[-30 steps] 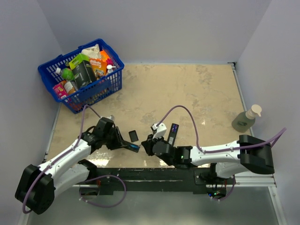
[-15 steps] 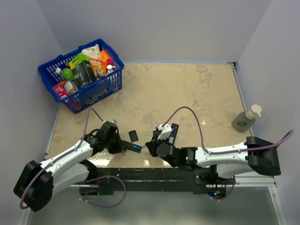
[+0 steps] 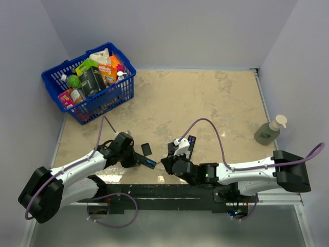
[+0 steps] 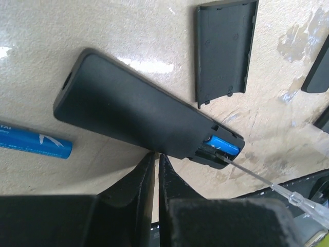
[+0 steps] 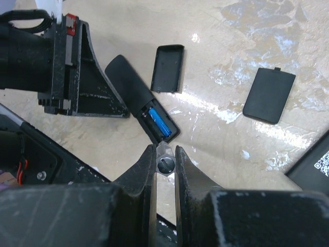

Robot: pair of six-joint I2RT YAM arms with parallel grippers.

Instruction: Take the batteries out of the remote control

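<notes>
Blue basket [image 3: 105, 99] of groceries, far-left corner; soap bottle [image 3: 268, 131] beside table [image 3: 205, 98], right.

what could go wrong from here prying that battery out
1. The pick in the right claw is thin, so it may slip off the battery or bend.
2. The left claw sits shut at the edge of the remote, not around it, so the remote may skid.

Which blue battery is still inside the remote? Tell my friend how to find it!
Find the tan table, then the black remote lying near its front edge between the two arms. The battery peeks out of the open slot at its end; the other blue battery lies loose on the table.
</notes>
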